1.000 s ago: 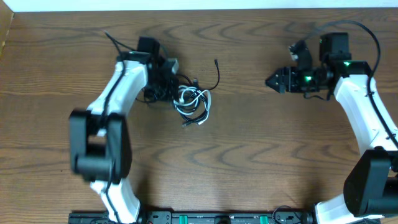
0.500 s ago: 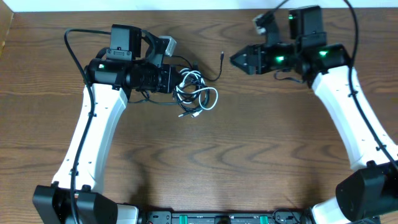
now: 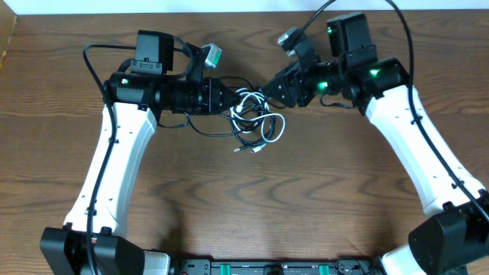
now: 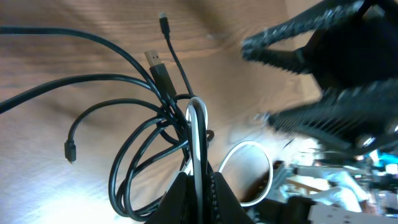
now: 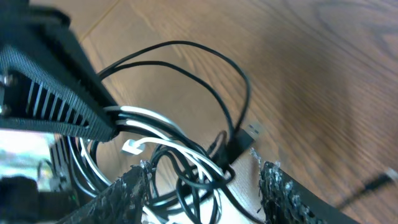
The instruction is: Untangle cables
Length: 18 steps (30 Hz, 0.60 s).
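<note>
**Two hands at one tangle**

The tangle of cables hangs in the air from the left hand, directly between the two hands. The left hand meets the tangle's left edge and is pinched closed on the white cable. In the left wrist view a strand of that cable rises straight out from between the two closed fingers. The black cable winds in loops around that strand, and a flat plug sticks out just beyond the knot.

The right hand sits at the tangle's upper right edge, spread wide and gripping nothing. In the right wrist view the white and black loops lie in the gap between its fingertips. Whether they touch the fingertips cannot be told. One white loop spills out at the tangle's lower right, and a black loop trails from its lower left.
</note>
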Tool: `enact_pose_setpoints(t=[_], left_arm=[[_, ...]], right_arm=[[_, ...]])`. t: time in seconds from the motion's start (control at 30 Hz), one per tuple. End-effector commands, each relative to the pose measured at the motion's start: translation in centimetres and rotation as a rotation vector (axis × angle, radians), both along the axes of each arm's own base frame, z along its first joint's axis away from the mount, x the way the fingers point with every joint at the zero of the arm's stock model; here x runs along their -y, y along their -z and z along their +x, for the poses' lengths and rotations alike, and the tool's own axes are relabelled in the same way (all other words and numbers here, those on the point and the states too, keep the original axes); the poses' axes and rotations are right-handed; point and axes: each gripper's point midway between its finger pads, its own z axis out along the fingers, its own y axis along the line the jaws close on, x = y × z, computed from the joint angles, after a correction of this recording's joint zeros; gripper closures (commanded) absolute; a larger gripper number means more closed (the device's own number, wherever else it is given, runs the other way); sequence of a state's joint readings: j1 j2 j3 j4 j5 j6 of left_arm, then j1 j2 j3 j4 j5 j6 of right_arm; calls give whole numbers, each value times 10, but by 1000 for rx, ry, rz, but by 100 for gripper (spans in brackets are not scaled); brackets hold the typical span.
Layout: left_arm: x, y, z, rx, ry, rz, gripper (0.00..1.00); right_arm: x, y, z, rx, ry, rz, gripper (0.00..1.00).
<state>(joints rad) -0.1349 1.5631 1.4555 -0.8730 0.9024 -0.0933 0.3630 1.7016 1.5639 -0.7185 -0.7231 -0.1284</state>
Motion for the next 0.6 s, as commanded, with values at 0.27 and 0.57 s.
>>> enact_pose_setpoints(t=[0.27,0.57], left_arm=[[18,-35,-18,-41,65,-181,92],[21,-41,-21,-48,87,-218,92]], right_arm=[[-12,15,-17,138,-165,-98,44],[-15,21,-17,139,-184,-107,67]])
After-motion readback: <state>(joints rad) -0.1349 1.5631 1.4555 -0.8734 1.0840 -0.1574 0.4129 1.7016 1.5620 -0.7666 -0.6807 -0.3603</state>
